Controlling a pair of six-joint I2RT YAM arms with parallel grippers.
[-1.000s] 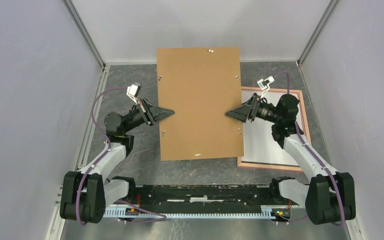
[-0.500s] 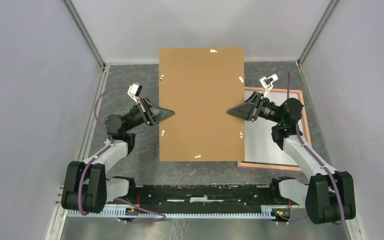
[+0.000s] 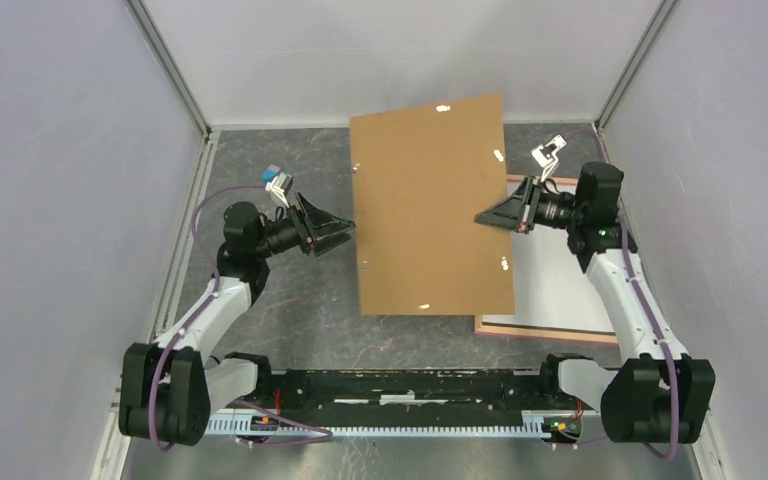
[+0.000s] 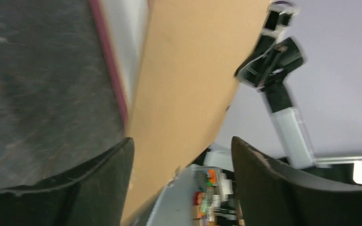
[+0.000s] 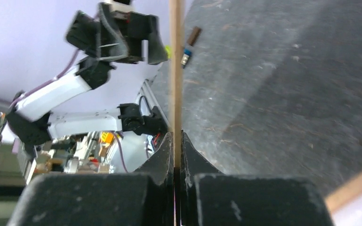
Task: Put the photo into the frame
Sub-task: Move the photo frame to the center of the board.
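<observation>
A large brown backing board (image 3: 430, 210) hangs tilted above the table. My right gripper (image 3: 482, 217) is shut on its right edge, which runs thin between the jaws in the right wrist view as the board (image 5: 175, 70). My left gripper (image 3: 348, 232) stands open just off the board's left edge, touching nothing; its wrist view shows the board (image 4: 188, 70) beyond the spread jaws. The frame (image 3: 560, 334), with its salmon-pink rim, lies flat at the right, partly under the board. A plain white sheet inside it looks like the photo (image 3: 560, 285), back up.
The dark grey tabletop (image 3: 290, 300) is walled by pale panels on three sides. Small metal clips dot the board's edges. The arms' black base bar (image 3: 410, 385) runs along the near edge. The right arm (image 4: 273, 61) shows beyond the board in the left wrist view.
My left gripper has opened and let go of the board's left edge, drawing back. My right gripper has shut on the right edge. The board has shifted right and tilted.
</observation>
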